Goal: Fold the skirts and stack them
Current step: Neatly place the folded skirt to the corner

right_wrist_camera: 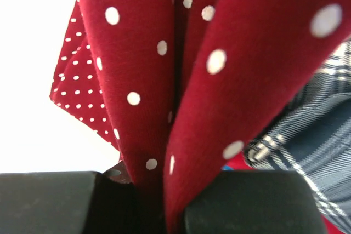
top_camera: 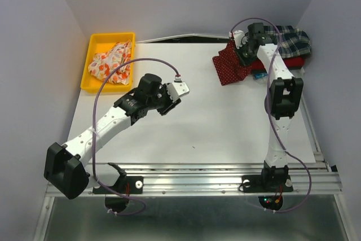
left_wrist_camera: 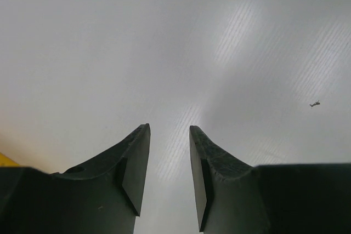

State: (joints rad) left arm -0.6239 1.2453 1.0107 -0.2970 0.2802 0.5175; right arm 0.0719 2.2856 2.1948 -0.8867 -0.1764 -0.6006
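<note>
- L gripper (left_wrist_camera: 169,131): fingers (left_wrist_camera: 123,163) standing apart, about half open, gripping nothing; only bare white table (left_wrist_camera: 164,36) showing in the gap.
- Small dark speck (left_wrist_camera: 314,103) lying on the table, right of and nearer than the L fingers, well apart from them.
- R gripper (right_wrist_camera: 159,193): fingers (right_wrist_camera: 49,201) pinching together on the dotted red skirt (right_wrist_camera: 142,53); cloth bunching into vertical folds rising straight out from between the pads.
- More of the dotted red skirt is spreading onto the table to the left of the R fingers.
- Plaid skirt (right_wrist_camera: 307,152) sitting just right of the R fingers, touching the dotted cloth.
- Top view: plaid skirt lying on the plain red skirt (top_camera: 293,61) at the far right corner, just beside the R gripper.
- Cream blob skirt (top_camera: 110,63) sitting crumpled in the yellow bin (top_camera: 107,36), beyond and to the left of the L fingers, not touching them.
</note>
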